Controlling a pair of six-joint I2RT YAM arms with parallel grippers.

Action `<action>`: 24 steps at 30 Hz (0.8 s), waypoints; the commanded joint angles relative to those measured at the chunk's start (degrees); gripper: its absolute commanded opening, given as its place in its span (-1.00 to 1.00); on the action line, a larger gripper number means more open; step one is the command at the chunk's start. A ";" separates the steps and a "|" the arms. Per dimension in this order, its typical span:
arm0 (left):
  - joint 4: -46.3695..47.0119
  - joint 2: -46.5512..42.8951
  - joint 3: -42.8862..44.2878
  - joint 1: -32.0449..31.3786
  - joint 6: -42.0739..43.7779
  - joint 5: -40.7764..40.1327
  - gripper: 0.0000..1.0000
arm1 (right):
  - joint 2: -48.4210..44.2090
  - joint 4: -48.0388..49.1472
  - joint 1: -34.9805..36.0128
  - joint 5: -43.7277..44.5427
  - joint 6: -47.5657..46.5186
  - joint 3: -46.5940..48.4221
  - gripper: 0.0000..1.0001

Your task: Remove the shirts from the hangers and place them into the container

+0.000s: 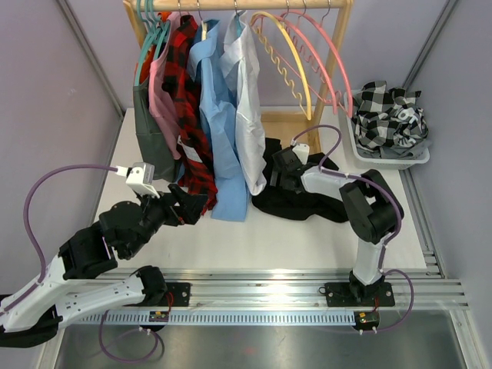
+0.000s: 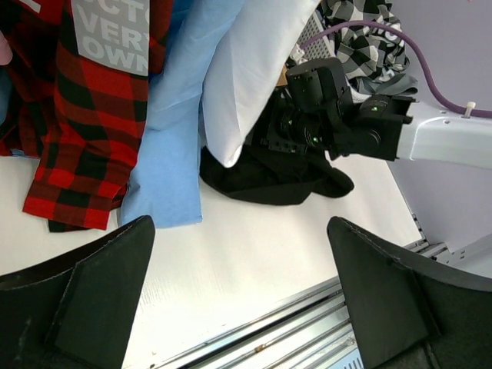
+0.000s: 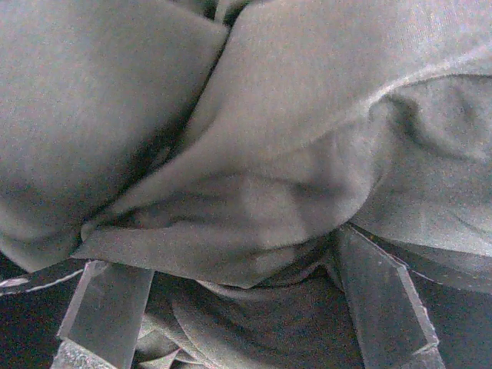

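Black shirt (image 3: 307,115) bunched between spread jaws of right gripper (image 3: 219,250), left gripper (image 2: 240,223) agape near red-check shirt (image 2: 84,146)

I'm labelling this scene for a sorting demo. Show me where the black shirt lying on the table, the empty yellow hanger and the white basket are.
black shirt (image 1: 280,201): top view, near edge of the crumpled fabric.
yellow hanger (image 1: 298,60): top view, curved outer arm.
white basket (image 1: 388,162): top view, near wall.
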 commanded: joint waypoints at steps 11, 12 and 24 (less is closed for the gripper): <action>1.53 0.34 0.17 -0.25 -1.27 0.39 0.97 | 8.34 -0.30 -3.77 -7.64 -4.16 -0.37 -0.77; 1.53 0.25 0.08 -0.25 -1.44 0.39 0.97 | 7.73 -0.74 -3.77 -7.55 -3.72 -1.33 -1.00; 1.09 0.25 0.25 -0.25 -1.00 0.04 0.97 | -25.65 -20.50 -3.68 8.52 -1.34 -5.57 -1.00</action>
